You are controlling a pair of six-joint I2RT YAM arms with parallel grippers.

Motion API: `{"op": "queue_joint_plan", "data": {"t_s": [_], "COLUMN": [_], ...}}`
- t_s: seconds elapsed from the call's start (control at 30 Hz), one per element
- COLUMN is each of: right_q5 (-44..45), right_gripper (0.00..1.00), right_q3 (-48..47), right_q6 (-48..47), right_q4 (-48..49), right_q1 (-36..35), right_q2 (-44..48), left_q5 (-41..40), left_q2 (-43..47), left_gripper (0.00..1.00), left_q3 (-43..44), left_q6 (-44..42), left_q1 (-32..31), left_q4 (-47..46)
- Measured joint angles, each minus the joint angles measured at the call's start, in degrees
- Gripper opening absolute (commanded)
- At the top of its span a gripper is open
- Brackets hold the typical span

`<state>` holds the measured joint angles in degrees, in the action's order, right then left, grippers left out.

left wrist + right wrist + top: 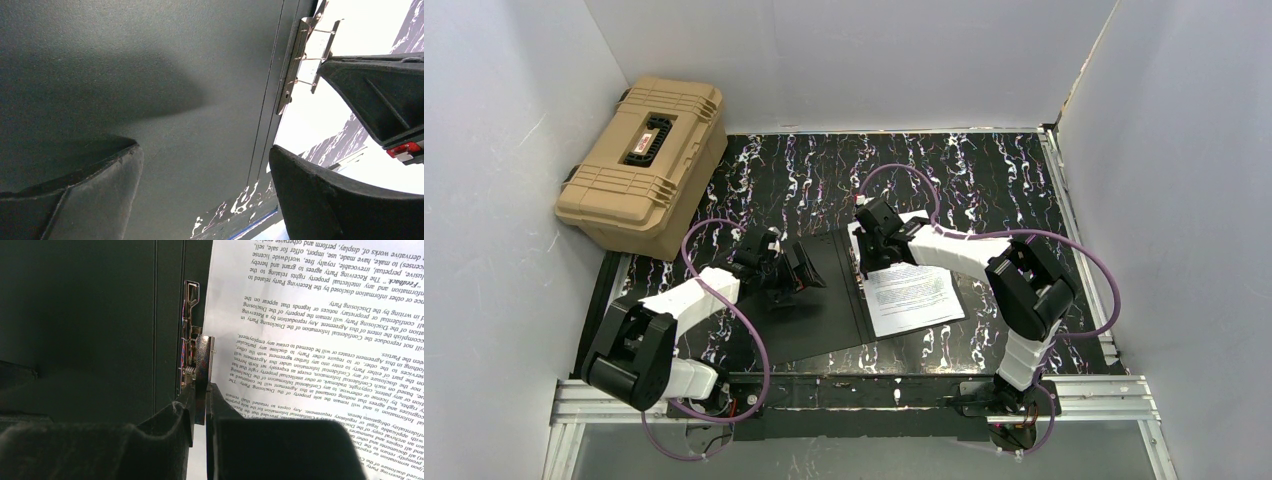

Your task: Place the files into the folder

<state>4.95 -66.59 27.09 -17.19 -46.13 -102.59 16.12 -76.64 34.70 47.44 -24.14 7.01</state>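
Right hand [200, 412]: pinched on clip [204, 352]. Left hand [204, 160]: spread wide, empty, over folder [125, 75]. Step, likely: clamping files [310, 340]. Next: edge under clip, press down.

Files [916, 295]: print too small to read from above; upper left corner hidden under right gripper [864, 258]; right wrist view crops them at top and right, lower lines behind its fingers [280, 450]. Metal clip [202, 357]: lower end hidden between those fingers. Folder [824, 320]: partly covered by left gripper [806, 270]. Hard case [644, 165]: label illegible.
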Motion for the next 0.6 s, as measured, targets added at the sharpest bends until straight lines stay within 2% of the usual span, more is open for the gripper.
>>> {"op": "queue_joint_plan", "data": {"t_s": [0.6], "right_q5": [2.9], "right_gripper": [0.01], "right_q3": [1.5], "right_q6": [0.1], "right_q4": [0.4], "right_q1": [-1.7], "right_q2": [0.9], "left_q5": [0.0], "left_q2": [0.1], "left_gripper": [0.97], "left_q3": [-0.6], "left_q6": [1.7], "left_q1": [0.0], "left_q4": [-1.6]}}
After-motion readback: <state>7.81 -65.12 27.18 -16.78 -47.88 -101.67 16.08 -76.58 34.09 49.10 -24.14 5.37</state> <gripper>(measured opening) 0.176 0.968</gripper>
